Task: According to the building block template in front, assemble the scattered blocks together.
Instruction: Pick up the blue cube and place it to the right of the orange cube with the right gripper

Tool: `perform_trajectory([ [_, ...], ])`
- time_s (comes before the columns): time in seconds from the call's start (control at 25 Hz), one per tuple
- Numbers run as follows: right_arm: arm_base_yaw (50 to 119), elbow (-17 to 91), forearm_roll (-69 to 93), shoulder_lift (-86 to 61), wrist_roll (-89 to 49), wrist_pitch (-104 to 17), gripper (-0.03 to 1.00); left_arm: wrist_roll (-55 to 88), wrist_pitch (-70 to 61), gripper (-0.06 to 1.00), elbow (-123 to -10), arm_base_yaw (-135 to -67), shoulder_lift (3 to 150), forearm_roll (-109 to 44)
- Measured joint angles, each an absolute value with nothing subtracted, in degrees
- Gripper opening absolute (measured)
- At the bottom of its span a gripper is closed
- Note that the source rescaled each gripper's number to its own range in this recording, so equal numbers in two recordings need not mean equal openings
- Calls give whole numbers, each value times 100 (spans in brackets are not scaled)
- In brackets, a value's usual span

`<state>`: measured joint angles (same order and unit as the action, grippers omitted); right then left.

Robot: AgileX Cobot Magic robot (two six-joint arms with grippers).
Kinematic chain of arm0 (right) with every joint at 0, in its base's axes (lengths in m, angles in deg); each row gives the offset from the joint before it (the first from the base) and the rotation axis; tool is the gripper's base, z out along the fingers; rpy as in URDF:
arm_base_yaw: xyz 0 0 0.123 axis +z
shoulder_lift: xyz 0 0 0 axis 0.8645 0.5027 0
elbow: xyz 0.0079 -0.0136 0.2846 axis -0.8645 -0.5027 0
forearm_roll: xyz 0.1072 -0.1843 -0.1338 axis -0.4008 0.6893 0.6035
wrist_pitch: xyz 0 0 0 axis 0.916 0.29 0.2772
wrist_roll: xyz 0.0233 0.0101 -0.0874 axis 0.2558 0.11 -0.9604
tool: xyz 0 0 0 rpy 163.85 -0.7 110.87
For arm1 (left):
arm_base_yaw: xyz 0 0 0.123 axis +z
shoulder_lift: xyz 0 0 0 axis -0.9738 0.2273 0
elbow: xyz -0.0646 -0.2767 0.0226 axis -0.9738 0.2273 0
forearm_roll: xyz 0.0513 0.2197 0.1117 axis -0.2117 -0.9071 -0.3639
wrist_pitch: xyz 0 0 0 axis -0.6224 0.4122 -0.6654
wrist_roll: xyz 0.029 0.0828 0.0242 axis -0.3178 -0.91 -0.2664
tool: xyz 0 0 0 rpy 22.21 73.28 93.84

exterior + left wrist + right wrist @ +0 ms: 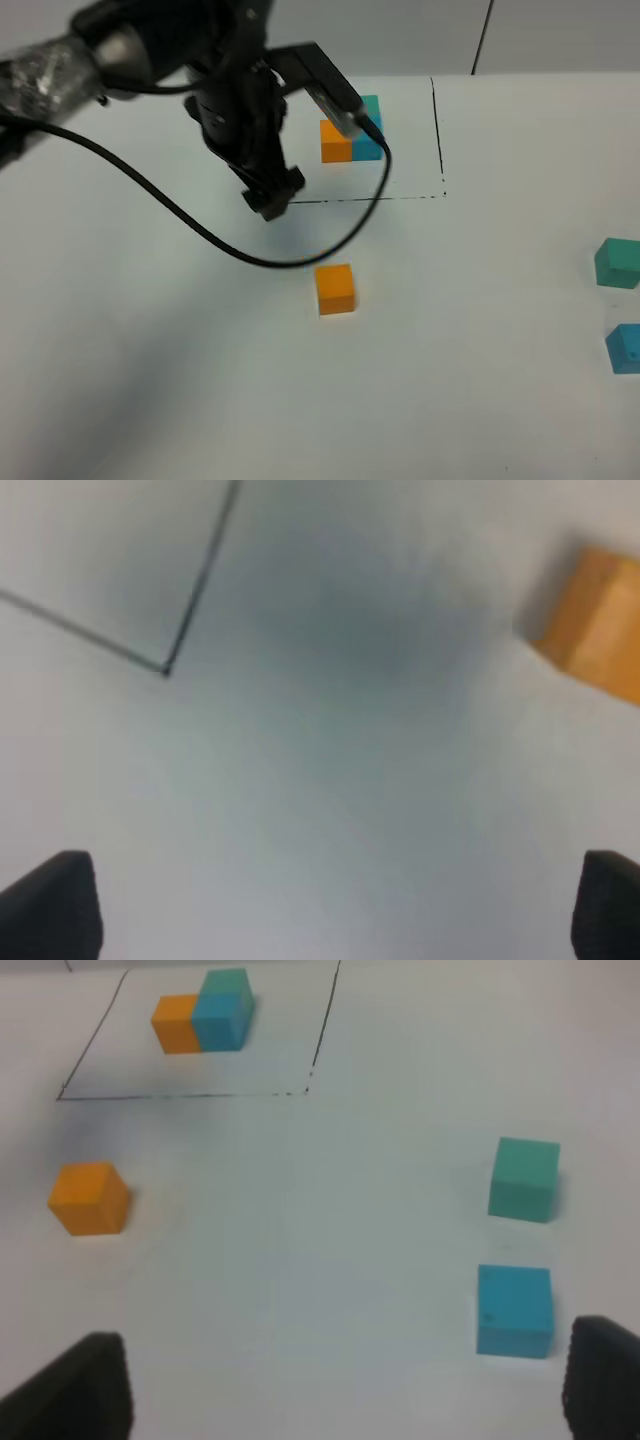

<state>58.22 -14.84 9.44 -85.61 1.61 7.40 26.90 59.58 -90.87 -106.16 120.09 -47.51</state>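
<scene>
Well, three loose cubes sit on the white table (pixel 150 380), and both grippers are empty.
The orange cube (pixel 335 288) lies mid-table, just outside the near line of the black rectangle (pixel 437 130). The teal-green cube (pixel 617 262) and the blue cube (pixel 624 348) sit near each other, well apart from it toward the table's right side. They look light, rigid and matte, so I'd judge a squeeze across two flat opposite faces would hold. The building block template (pixel 352 135) sits toward the far edge. The left gripper (pixel 325 910) hovers near the orange cube, jaws wide apart. The right gripper (pixel 340 1385) is parted too.

No legible text, labels, numbers or signs visible anywhere.
</scene>
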Motion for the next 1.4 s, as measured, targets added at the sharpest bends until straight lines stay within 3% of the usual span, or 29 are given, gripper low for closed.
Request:
perform_trajectory([
  [0.24,5822,-1484,944,-8561,161,740,75,2849,5237,100,-7660,-9383,10416,-4270],
  [0.4,5822,-1484,944,-8561,161,740,75,3423,4630,100,-6472,-8928,9147,-4350],
  [0.88,5822,-1484,944,-8561,161,740,75,5915,5023,97,-4460,-8872,5435,-5528],
  [1.4,5822,-1484,944,-8561,161,740,75,5901,5049,92,-2019,-8872,1989,-4953],
])
